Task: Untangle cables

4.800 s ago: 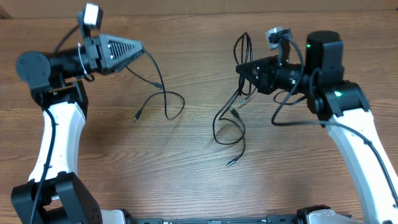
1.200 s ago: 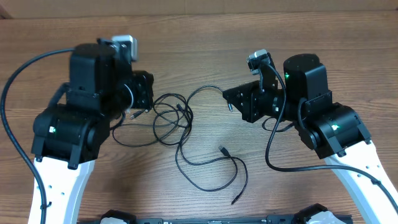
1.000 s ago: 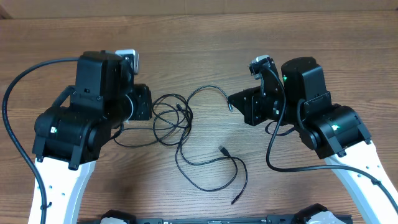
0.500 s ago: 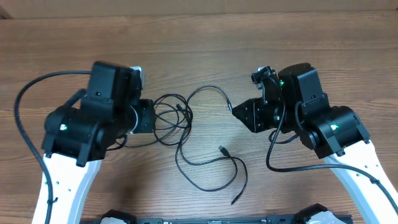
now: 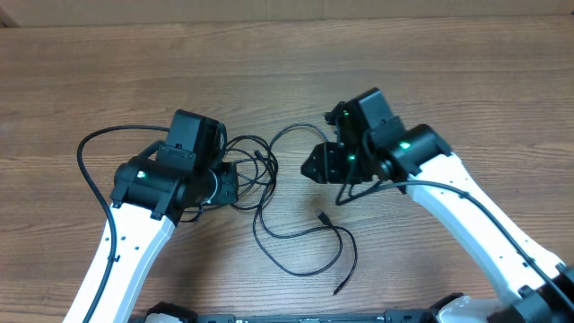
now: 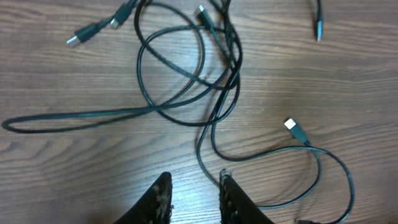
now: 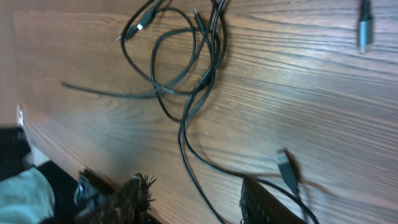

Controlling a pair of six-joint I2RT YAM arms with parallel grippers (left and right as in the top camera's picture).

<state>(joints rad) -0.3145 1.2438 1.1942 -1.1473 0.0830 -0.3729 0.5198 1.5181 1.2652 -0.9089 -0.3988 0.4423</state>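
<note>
Tangled cables (image 6: pixel 235 65) on table (image 5: pixel 430 72), left claw (image 6: pixel 194 182) slightly apart, right claw (image 7: pixel 194 186) wide apart

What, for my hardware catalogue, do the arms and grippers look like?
Both the left arm and right arm have white links, black joint housings with green lights, and thick black wires. The left gripper and right gripper have dark, scuffed fingers.

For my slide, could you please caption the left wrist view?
Left gripper, jaws apart, hovers beside tangled black cables.

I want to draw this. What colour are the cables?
The cables are black; left wrist view shows best.
</note>
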